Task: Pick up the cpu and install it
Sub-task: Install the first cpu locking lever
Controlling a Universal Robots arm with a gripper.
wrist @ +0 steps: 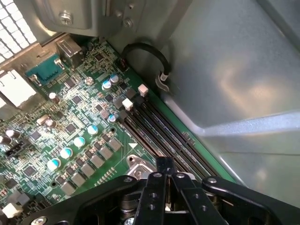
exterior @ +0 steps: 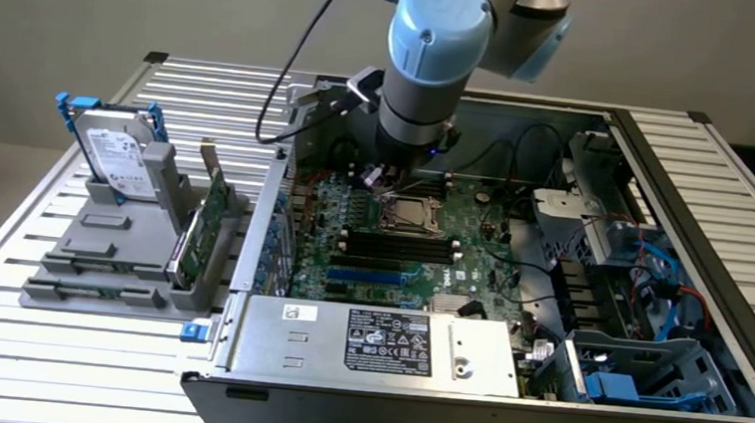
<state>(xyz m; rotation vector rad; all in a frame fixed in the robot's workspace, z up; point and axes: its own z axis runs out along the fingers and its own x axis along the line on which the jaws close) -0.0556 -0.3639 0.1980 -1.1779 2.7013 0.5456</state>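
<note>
- At the exterior view's left, a grey holder [exterior: 115, 258] sits on the slatted table [exterior: 22, 346] beside the computer case [exterior: 497, 419], with a silver hard drive [exterior: 118, 161] in a blue bracket standing upright in it and a green card [exterior: 204, 224] standing on edge next to that
- Nearer the middle, the case lies open with its green motherboard [exterior: 388, 262] facing up; the power supply [exterior: 375, 343] with its black label runs along the near edge
- My arm [exterior: 428, 65] reaches down into the case, and my gripper [wrist: 165, 187] hangs just above the square metal-framed socket [exterior: 417, 212] on the motherboard
- In the wrist view my black fingers [wrist: 152, 197] are pressed close together, tips over the socket's corner, next to the long dark memory slots [wrist: 164, 133]
- I cannot make out the cpu between my fingertips or in the socket, so I cannot tell where it is
- At the exterior view's right, drive bays and blue cables [exterior: 653, 271] line the case's side
</note>
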